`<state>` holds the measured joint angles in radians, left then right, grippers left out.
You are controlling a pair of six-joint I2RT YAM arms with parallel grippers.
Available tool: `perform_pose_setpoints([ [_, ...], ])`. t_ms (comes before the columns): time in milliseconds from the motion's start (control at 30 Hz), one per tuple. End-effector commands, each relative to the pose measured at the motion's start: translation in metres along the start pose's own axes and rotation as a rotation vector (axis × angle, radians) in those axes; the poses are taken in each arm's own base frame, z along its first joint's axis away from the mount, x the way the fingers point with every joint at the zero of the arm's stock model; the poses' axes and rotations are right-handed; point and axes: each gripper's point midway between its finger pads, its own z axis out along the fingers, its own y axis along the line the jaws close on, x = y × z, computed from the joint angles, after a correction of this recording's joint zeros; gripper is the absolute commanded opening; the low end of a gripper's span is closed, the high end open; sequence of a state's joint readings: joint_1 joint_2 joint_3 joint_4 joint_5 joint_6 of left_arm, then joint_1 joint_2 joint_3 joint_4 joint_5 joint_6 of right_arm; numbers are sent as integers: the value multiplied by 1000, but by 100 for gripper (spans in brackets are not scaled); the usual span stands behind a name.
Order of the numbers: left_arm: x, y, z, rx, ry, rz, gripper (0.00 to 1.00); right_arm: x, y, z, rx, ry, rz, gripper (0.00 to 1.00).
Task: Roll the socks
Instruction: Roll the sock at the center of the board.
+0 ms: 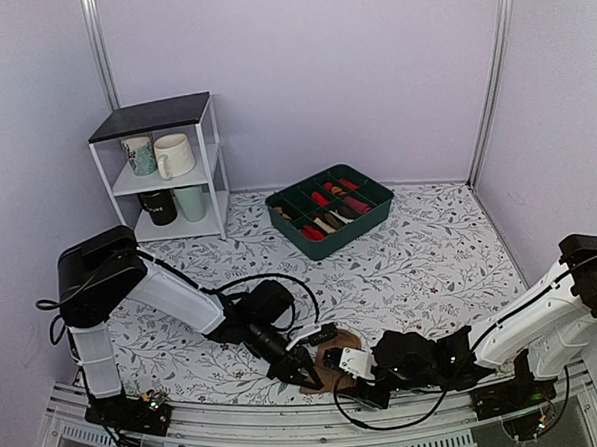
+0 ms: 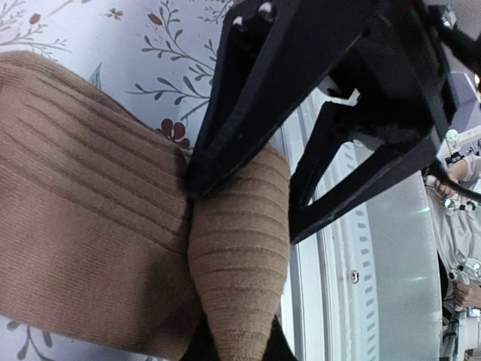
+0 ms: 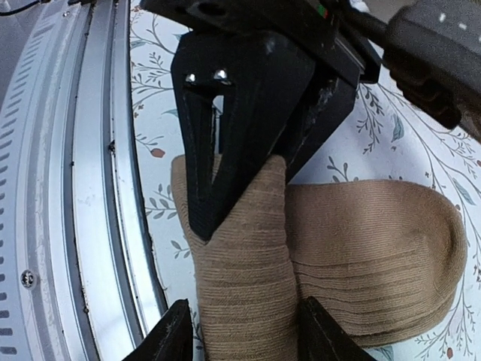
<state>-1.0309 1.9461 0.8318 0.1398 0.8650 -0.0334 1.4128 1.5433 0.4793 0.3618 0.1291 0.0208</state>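
The tan-brown socks (image 1: pixel 347 341) lie as a folded bundle at the near edge of the table, between the two arms. Both grippers meet on a raised ridge of the socks. My left gripper (image 1: pixel 298 372) is shut on that ridge; in the left wrist view the ridge (image 2: pixel 240 256) narrows into my jaws (image 2: pixel 244 350), beside the flat ribbed part. My right gripper (image 1: pixel 331 360) is closing on the same ridge from the other side; in the right wrist view (image 3: pixel 244 331) its fingertips (image 3: pixel 174 340) sit on either side of the ridge, with the bundle (image 3: pixel 376 248) to the right.
A green divided tray (image 1: pixel 278 220) with red, cream and dark rolled socks stands at the back centre. A white shelf (image 1: pixel 213 158) with mugs stands at the back left. The metal rail (image 1: pixel 289 424) runs right beside the socks; it also shows in the wrist views (image 2: pixel 338 286) (image 3: pixel 75 188).
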Motion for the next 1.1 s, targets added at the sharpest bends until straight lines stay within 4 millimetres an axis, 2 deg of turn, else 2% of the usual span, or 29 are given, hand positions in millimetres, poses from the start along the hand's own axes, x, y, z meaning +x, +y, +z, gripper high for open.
perform_pose_setpoints([
  [0,64,24,7,-92,171,-175,0,13,5,9,-14,64,33,44],
  [133,62,26,7,-96,166,-173,0,16,6,14,-14,96,43,23],
  [200,57,27,5,-114,149,-157,6,22,7,14,-22,123,67,16],
  [267,49,26,2,-130,121,-119,7,29,8,13,-38,146,104,14],
  [300,35,23,-4,-149,85,-76,7,33,8,12,-50,158,127,14],
  [333,27,23,-9,-172,62,-44,12,36,7,10,-62,165,164,14],
  [400,9,23,-19,-231,5,30,32,42,8,6,-96,179,225,14],
  [533,-29,0,-48,-291,-147,241,37,51,6,0,-172,204,343,15],
  [633,-40,-23,-66,-317,-243,410,40,56,7,-2,-233,226,405,15],
  [767,-43,-40,-74,-322,-291,550,43,64,10,0,-292,267,482,15],
  [933,-27,-39,-54,-262,-226,598,44,75,13,3,-347,327,572,15],
  [1067,-24,-33,-44,-238,-197,618,45,80,15,5,-369,356,607,15],
])
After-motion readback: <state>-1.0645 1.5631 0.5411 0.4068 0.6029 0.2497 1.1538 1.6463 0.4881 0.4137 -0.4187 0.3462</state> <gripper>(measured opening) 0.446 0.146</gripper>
